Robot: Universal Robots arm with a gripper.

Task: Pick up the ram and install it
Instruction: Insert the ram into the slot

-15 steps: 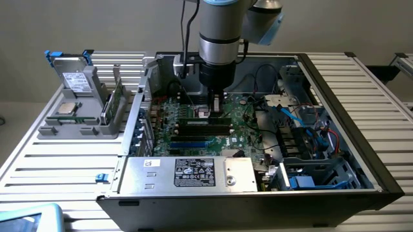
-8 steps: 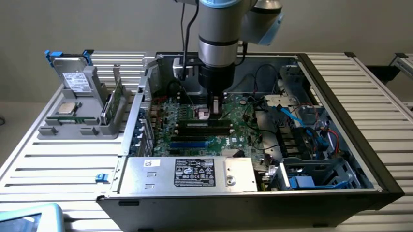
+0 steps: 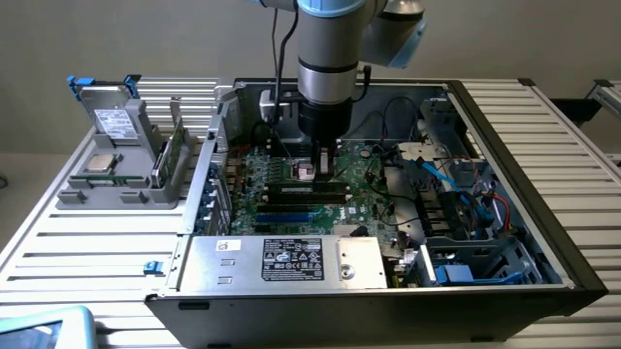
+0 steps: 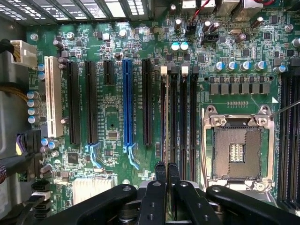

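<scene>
My gripper [image 3: 325,169] reaches down into the open computer case, over the green motherboard [image 3: 254,207]. In the wrist view its black fingertips [image 4: 161,171] are pressed together. The ram [image 4: 167,117] shows edge-on as a thin pale line running out from between them. It lies along the first of the black memory slots [image 4: 180,122], beside the long black and blue card slots. I cannot tell how deep the ram sits in its slot. The gripper [image 4: 167,169] is shut on the ram's edge.
An open processor socket [image 4: 236,150] lies beside the memory slots. A grey holder [image 3: 116,185] on the exterior view's left carries a silver processor chip [image 3: 100,161] and an upright green board [image 3: 170,156]. The power supply box [image 3: 281,262], cables and drive cage [image 3: 466,240] crowd the case.
</scene>
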